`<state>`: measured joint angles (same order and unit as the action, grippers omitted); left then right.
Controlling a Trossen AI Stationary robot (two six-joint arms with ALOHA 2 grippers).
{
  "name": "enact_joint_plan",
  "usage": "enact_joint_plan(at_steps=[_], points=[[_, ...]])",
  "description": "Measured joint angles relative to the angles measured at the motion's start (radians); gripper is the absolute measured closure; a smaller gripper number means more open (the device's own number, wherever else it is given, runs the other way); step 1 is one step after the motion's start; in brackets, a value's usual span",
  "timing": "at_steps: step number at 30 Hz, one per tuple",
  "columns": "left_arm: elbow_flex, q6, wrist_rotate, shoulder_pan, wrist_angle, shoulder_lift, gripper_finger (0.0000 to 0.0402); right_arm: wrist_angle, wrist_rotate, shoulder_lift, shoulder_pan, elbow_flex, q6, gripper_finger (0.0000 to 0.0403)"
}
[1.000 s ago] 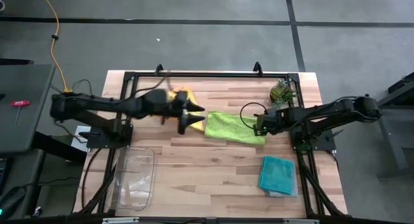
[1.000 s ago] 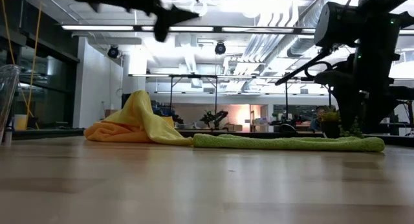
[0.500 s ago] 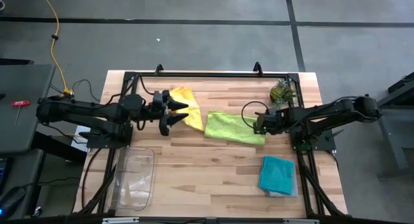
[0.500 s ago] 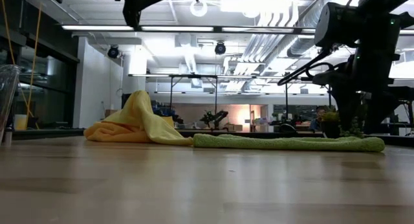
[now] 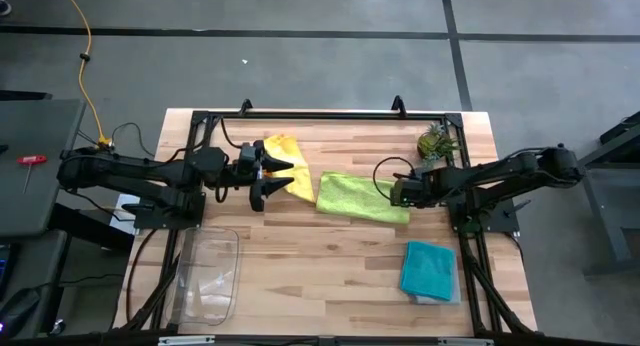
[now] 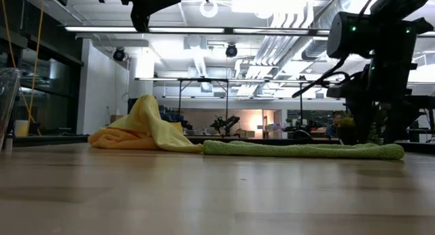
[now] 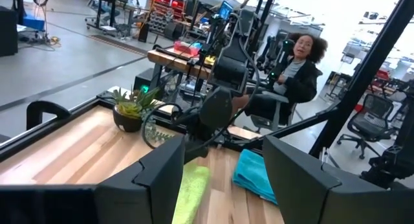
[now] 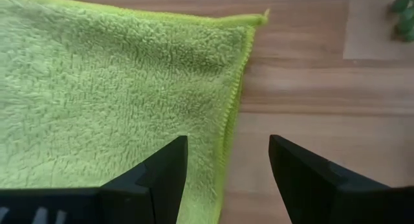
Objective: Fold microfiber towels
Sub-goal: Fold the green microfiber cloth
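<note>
A lime green towel lies flat in the middle of the table. To its left, a yellow towel is heaped over an orange one. A folded teal towel rests on a grey one near the right front. My left gripper is open and level, high above the table by the yellow towel's left side. My right gripper is open and points down. It stands over the green towel's right edge, one finger over cloth and one over bare wood.
A small potted plant stands at the far right corner. A clear plastic tray sits at the near left. Bare wood lies along the front between the tray and the teal towel. A person sits beyond the table's right side.
My left gripper has drawn back toward the table's left edge, from above the green towel's left edge to beside the yellow towel. It stays high and open. The towels have not moved.
</note>
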<state>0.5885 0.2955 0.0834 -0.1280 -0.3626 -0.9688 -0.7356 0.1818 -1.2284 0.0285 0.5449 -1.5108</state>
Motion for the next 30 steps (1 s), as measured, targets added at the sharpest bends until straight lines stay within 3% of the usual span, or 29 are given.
enact_joint_plan(at_steps=[19, 23, 30], points=[[0.0, -0.021, 0.004, -0.001, 0.0, 0.0, 0.0204, 0.089, -0.011, -0.13, -0.011, 0.003, -0.04, 0.0201], [0.0, -0.021, 0.007, -0.003, 0.001, 0.0, 0.0204, 0.075, -0.01, -0.131, -0.017, 0.002, -0.053, 0.0238], [0.0, -0.045, 0.009, -0.003, 0.004, 0.0, 0.0204, 0.035, -0.011, -0.133, -0.018, 0.002, -0.042, 0.0341]])
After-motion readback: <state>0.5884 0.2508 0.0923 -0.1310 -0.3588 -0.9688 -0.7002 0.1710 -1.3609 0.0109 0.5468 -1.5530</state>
